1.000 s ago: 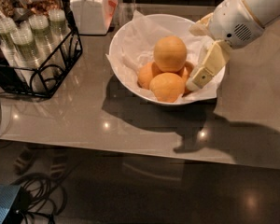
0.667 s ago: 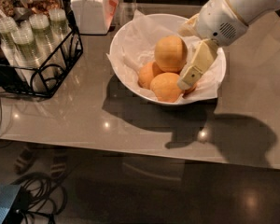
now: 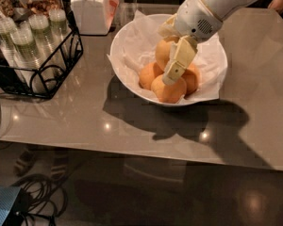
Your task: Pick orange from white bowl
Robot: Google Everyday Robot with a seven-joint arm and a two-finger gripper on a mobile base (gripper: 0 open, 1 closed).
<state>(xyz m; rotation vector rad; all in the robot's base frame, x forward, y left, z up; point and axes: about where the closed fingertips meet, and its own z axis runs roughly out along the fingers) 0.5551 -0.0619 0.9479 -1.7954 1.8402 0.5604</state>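
Note:
The white bowl [image 3: 115, 60], lined with crinkled white paper, stands at the middle back of the grey table. It holds the orange [image 3: 162, 52], pale and largest, resting on top of three deeper-orange fruits [image 3: 168, 91]. My gripper [image 3: 172, 62] comes in from the upper right and reaches down into the bowl. It is open. One cream finger [image 3: 178, 61] lies across the front right of the orange, and the other is mostly hidden behind the fruit. The orange still rests on the pile.
A white lidded jar [image 3: 89, 8] stands behind the bowl to the left. A black wire rack [image 3: 47, 74] with several plastic cups is at the far left. The table's front edge [image 3: 132, 152] runs below. Cables [image 3: 33, 192] lie on the floor.
My gripper has moved left from the bowl's right rim to the top orange, so its finger now crosses the fruit. The fruits have not moved.

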